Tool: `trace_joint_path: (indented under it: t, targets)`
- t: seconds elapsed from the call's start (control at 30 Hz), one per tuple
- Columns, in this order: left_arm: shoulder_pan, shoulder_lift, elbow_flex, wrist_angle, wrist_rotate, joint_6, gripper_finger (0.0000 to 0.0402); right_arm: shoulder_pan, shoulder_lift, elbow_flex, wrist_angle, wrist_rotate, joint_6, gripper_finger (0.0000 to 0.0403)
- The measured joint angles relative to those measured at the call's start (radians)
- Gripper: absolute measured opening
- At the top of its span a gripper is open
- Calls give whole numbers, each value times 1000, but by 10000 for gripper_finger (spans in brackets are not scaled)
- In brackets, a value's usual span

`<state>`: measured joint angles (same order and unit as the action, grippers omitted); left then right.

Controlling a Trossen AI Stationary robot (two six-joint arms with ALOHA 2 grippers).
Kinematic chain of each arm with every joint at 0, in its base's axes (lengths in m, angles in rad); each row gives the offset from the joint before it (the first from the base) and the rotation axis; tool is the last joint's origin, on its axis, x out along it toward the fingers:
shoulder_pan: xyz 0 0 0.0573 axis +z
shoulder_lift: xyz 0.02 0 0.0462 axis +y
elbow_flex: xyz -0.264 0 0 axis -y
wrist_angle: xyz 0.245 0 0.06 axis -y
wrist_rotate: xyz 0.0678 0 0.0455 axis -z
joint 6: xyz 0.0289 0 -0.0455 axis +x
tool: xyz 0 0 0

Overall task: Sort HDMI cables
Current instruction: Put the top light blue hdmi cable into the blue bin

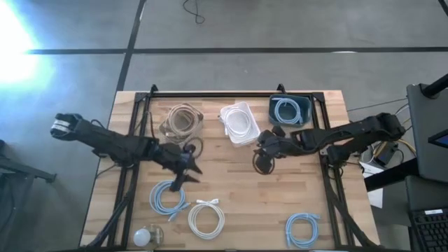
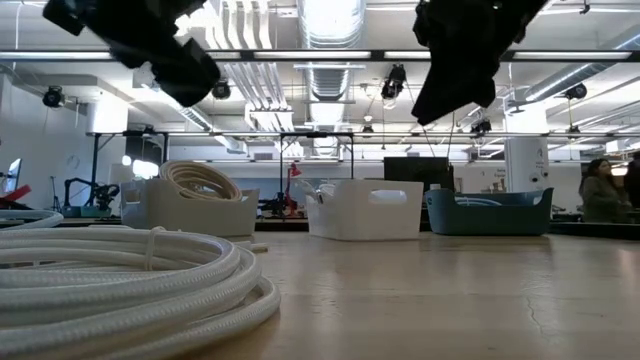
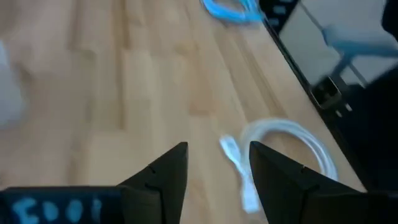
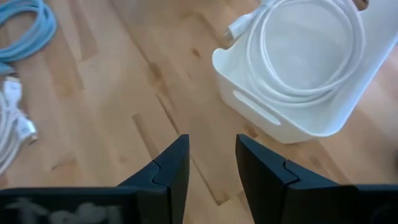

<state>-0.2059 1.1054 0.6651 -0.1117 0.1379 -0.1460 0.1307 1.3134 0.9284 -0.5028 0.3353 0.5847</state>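
Three coils lie flat on the near part of the table: a light blue cable (image 1: 168, 197), a white cable (image 1: 206, 218) and another light blue cable (image 1: 302, 229). More coils sit in bins at the far side: beige (image 1: 182, 120), white (image 1: 240, 123) and light blue (image 1: 288, 110). My left gripper (image 1: 191, 170) hovers open above the wood just beyond the near-left blue coil. In its wrist view the white cable (image 3: 292, 146) lies past the open fingers (image 3: 217, 149). My right gripper (image 1: 264, 151) hangs open near the white bin (image 4: 298, 118).
A small white ball-like object (image 1: 143, 236) rests near the table's near left corner. Black frame rails (image 1: 325, 161) run along both sides and the far edge. Bare wood lies in the table's middle (image 1: 231, 175). A person (image 2: 598, 190) stands far off in the room.
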Motion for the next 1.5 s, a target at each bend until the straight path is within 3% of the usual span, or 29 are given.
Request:
trace_joint_path:
  t: [0.13, 0.27, 0.37, 0.57, 0.8, 1.07, 1.27, 1.5]
  targets:
    - [-52, 36, 0, -81, -2, -132, 177, 0, -50, -58, 48, -7, 0, 130]
    - [-83, 70, 0, -273, 9, -431, 177, 0, -84, -97, 65, -7, -5, 130]
    - [-121, 97, -1, -398, 87, -600, 177, 0, -98, -120, 82, -3, -29, 130]
    - [-195, 156, -16, -337, 133, -828, 177, 0, -85, -148, 108, 2, -61, 130]
    - [-207, 261, -17, -185, 115, -981, 177, -1, -75, -149, 133, 2, -73, 130]
    - [-216, 353, -12, -189, 230, -1030, 177, 0, -74, -149, 153, 3, -122, 130]
    - [-217, 304, 46, -258, 231, -1001, 170, 0, -74, -149, 179, 3, -125, 130]
    - [-243, 273, 73, -401, 228, -1104, 143, 0, -74, -149, 187, 3, -133, 130]
